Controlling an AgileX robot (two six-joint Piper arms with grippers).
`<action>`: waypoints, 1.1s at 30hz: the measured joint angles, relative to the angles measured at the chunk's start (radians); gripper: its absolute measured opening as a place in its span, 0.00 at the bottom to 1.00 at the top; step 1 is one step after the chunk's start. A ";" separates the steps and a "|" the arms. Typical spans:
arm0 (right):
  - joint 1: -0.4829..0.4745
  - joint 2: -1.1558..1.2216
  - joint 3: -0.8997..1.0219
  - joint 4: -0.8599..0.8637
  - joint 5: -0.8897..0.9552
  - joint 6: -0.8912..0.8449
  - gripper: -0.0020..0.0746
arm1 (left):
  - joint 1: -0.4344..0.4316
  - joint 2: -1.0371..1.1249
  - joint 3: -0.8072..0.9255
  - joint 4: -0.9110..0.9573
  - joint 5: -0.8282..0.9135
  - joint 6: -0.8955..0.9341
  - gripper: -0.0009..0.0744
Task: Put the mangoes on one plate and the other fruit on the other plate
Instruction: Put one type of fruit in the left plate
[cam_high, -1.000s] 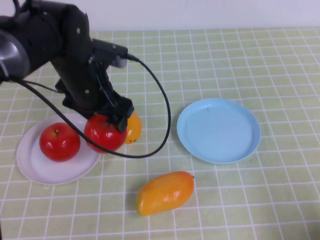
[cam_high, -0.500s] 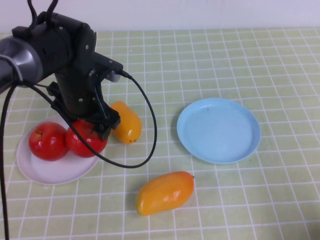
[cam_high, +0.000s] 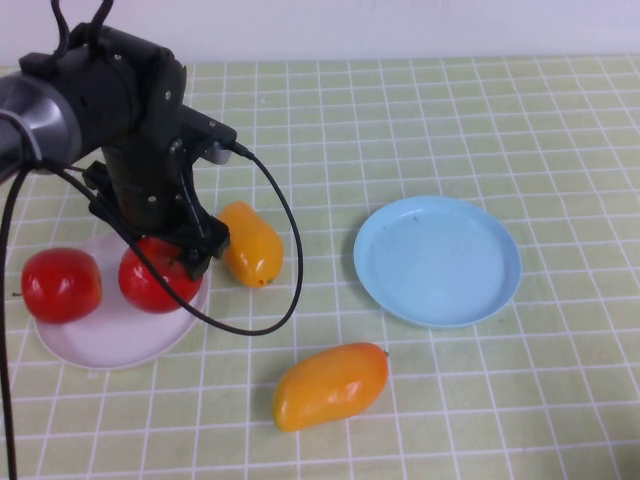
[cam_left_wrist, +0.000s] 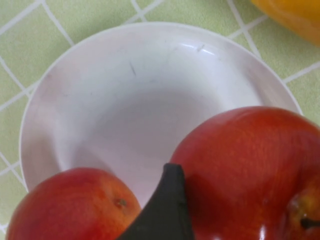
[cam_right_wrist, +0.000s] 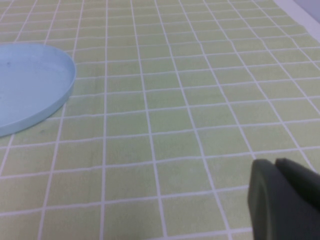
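Where your left gripper (cam_high: 175, 262) hangs low over the white plate (cam_high: 100, 340), its fingers are open around one red apple (cam_high: 155, 275), which sits on the plate's side nearest the mangoes. Your left wrist view shows a dark fingertip (cam_left_wrist: 165, 210) right beside this apple (cam_left_wrist: 255, 170), with the bare white plate (cam_left_wrist: 125, 95) beyond it. Note the second apple (cam_high: 60, 285) at the plate's opposite edge, overhanging the rim on the side away from the blue plate; in the wrist view this second apple (cam_left_wrist: 70, 205) lies just beside the fingertip, and whether the two touch cannot be told. Just beyond the white plate, on the side toward the blue plate, the first mango (cam_high: 250, 243) lies on the green checked tablecloth (cam_high: 450, 120), near the first apple but apart from it; its edge shows in the wrist view as an orange corner (cam_left_wrist: 295, 17). A black cable (cam_high: 280, 250) from your left arm loops around this mango. The second mango (cam_high: 330, 385) lies on the cloth between the two plates and nearer the robot than either. The light blue plate (cam_high: 437, 260) stands well apart from the white plate, with nothing on it. Your right gripper (cam_right_wrist: 282, 200) hovers over bare cloth away from the blue plate (cam_right_wrist: 30, 87); its fingers are together.
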 joint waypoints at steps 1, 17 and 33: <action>0.000 0.000 0.000 0.000 0.000 0.000 0.01 | 0.000 0.000 0.000 0.000 0.000 -0.002 0.88; 0.000 0.000 0.000 0.000 0.000 0.000 0.00 | -0.002 -0.134 0.005 0.002 0.018 -0.037 0.81; 0.000 0.000 0.000 0.000 0.000 0.000 0.01 | -0.013 -0.869 0.593 0.004 -0.276 -0.152 0.02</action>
